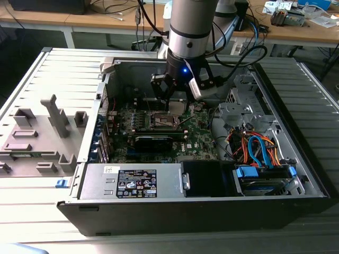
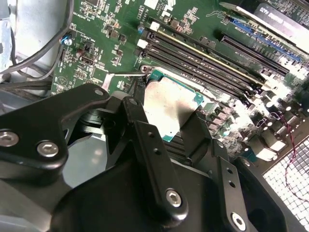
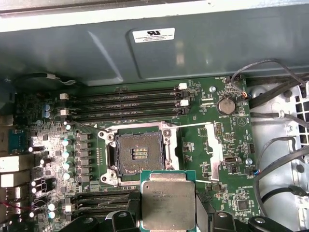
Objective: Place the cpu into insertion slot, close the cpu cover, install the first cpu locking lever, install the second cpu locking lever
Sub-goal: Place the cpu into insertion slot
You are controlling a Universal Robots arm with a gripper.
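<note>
From where I stand, the arm reaches down into the open computer case (image 1: 212, 206). Its gripper (image 1: 176, 103) hangs over the green motherboard (image 1: 201, 132), near the middle of the case. The jaws are closed only as far as the chip's width. They pinch the cpu (image 1: 176, 107) by two opposite edges, its silver-grey top showing flat between the black fingers (image 2: 145, 140) in both wrist views (image 3: 168, 200).

The insertion slot (image 1: 161, 120) lies open and unfilled, its dark contact field bare in the first wrist view (image 3: 137, 153). In the exterior view, the held chip sits at about one o'clock from the slot. It is close beside the slot but not in it.

Within the case, the power supply (image 1: 132, 181) is at six o'clock. A bundle of blue and orange cables (image 1: 259, 148) is at four o'clock. A grey moulded tray (image 1: 42, 132) rests outside the case at nine o'clock.
</note>
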